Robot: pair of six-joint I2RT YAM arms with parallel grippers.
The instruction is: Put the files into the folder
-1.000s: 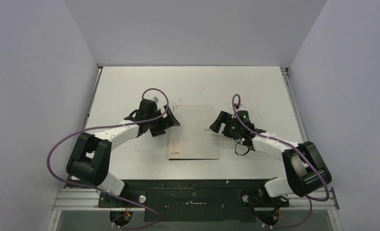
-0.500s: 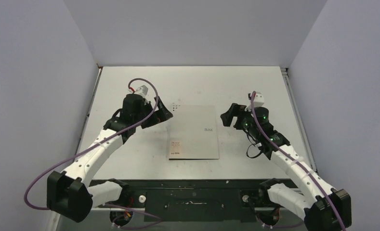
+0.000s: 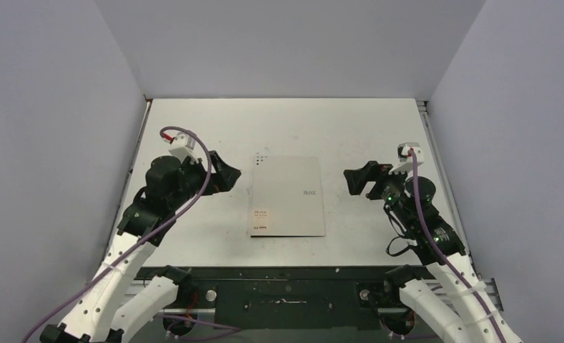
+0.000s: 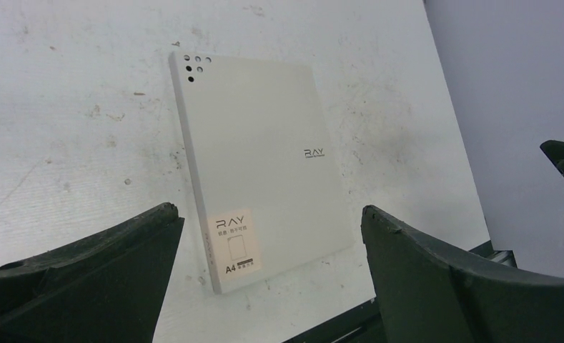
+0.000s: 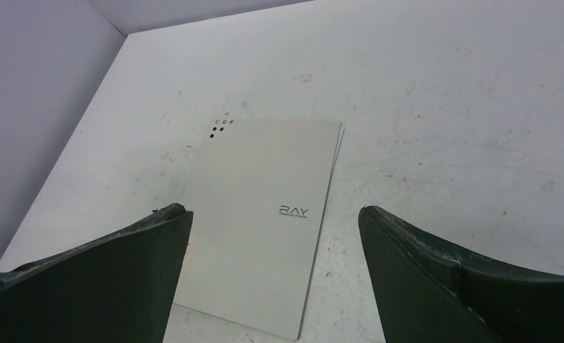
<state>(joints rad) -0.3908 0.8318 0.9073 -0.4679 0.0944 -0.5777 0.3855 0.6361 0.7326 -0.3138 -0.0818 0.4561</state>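
The folder (image 3: 287,196) lies shut and flat at the table's middle, silver-grey cover up, with dots at its far left corner and a label at its near left corner. It also shows in the left wrist view (image 4: 264,164) and the right wrist view (image 5: 264,207). The files are hidden; only a thin pale edge (image 5: 340,136) peeks past the folder's far right corner. My left gripper (image 3: 225,174) is open and empty, raised left of the folder (image 4: 268,209). My right gripper (image 3: 355,182) is open and empty, raised right of the folder (image 5: 271,210).
The white table (image 3: 364,121) is scuffed and closed in by grey walls at the back and both sides. A black base rail (image 3: 286,286) runs along the near edge.
Both arms have lifted and drawn outward from the folder's sides, the left to the left and the right to the right. The folder has stayed shut in place.
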